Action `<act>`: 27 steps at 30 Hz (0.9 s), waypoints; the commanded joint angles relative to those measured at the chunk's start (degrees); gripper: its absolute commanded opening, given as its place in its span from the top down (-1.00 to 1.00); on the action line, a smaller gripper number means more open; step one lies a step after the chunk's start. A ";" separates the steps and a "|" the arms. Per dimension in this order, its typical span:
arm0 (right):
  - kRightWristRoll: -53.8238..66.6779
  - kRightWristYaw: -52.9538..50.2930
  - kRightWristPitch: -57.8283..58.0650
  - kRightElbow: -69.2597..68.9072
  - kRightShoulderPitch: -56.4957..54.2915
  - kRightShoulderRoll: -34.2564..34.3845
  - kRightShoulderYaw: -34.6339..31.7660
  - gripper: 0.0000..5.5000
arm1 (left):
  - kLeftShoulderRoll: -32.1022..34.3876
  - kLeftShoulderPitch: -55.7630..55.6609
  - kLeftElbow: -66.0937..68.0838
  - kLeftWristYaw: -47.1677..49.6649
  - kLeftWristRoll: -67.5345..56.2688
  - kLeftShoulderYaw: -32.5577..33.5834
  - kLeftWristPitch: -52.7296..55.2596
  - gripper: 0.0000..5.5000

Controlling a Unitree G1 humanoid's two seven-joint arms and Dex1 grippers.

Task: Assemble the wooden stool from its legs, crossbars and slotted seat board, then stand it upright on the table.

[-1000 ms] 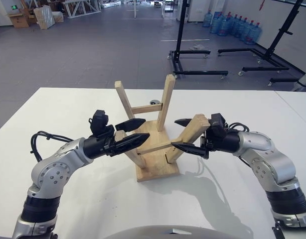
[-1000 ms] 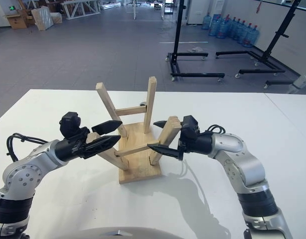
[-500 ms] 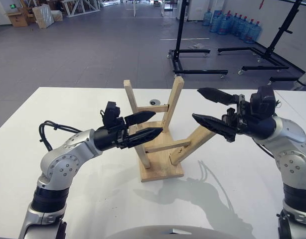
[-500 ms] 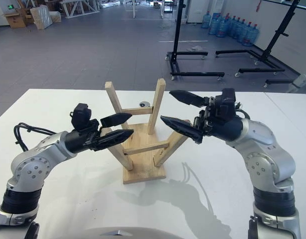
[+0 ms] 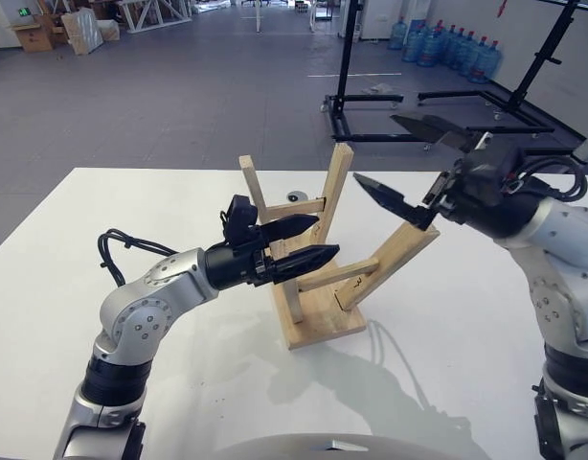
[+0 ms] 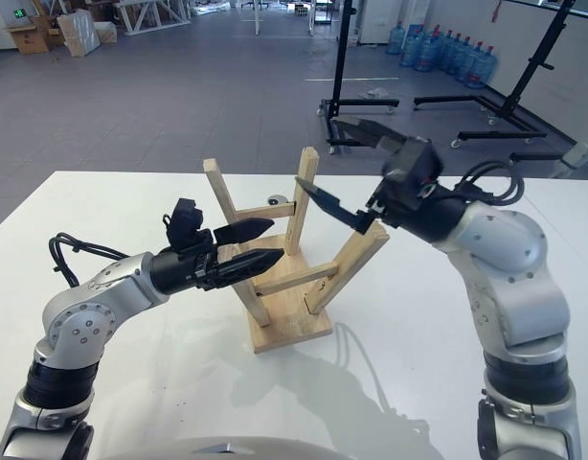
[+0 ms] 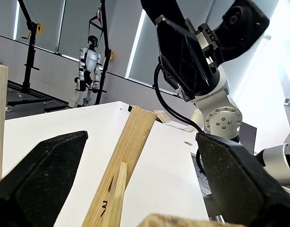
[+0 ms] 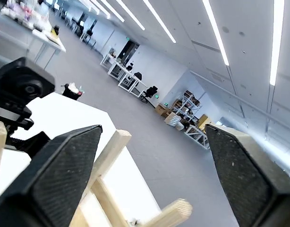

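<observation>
Four legs (image 5: pixel 334 192) and two crossbars (image 5: pixel 337 276) rise from one seat board (image 5: pixel 321 323); left gripper (image 5: pixel 329 235) and right gripper (image 5: pixel 375 149) both spread apart.

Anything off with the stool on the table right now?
Yes. The stool stands upside down on its seat board, and the leg below the right hand splays outward far more than the other three, so it may not be seated square. The right hand and the left hand are open.

Bare wood, black plastic
Between your pincers the stool (image 5: pixel 323 321) is pale, unvarnished, smooth-sawn wood; the left gripper (image 5: pixel 329 236) and right gripper (image 5: pixel 373 147) look matt black plastic, the table (image 5: pixel 466 316) beneath them smooth matt white.
</observation>
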 commanded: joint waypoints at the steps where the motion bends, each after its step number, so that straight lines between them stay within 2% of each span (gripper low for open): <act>1: -17.13 -3.07 -4.62 -1.06 0.38 -1.90 9.05 -0.46 | 0.09 -0.57 -1.42 2.24 -0.58 0.98 1.50 -0.52; 7: -38.97 -4.07 -15.27 6.46 8.36 -3.80 21.73 -0.46 | 0.34 -0.74 -1.76 3.11 -2.03 1.64 2.50 -0.52; 13: -45.66 -0.21 -14.33 12.01 14.87 -4.03 27.29 -0.46 | 0.89 -0.53 -1.67 3.07 -2.45 1.92 3.02 -0.52; 17: -43.02 2.49 -12.92 15.68 17.26 -2.36 30.31 -0.46 | 0.83 -1.08 -1.11 2.77 -1.90 1.52 3.02 -0.52; 21: -41.34 0.73 -14.34 15.99 17.08 -0.71 29.44 -0.46 | 0.95 -0.75 -1.16 2.72 -1.55 1.39 2.97 -0.52; 23: -37.44 -1.08 -20.73 16.74 15.02 0.26 27.01 -0.46 | 1.00 -0.61 -1.10 2.66 -1.33 1.48 2.81 -0.52; 25: -31.58 -1.82 -28.38 18.75 11.92 0.79 23.08 -0.46 | 1.24 -0.71 -0.72 2.64 -0.71 1.86 2.46 -0.52; 27: -24.97 -2.79 -30.63 18.90 7.98 2.33 18.02 -0.46 | 1.52 -1.22 -0.22 2.57 -0.71 2.74 2.29 -0.52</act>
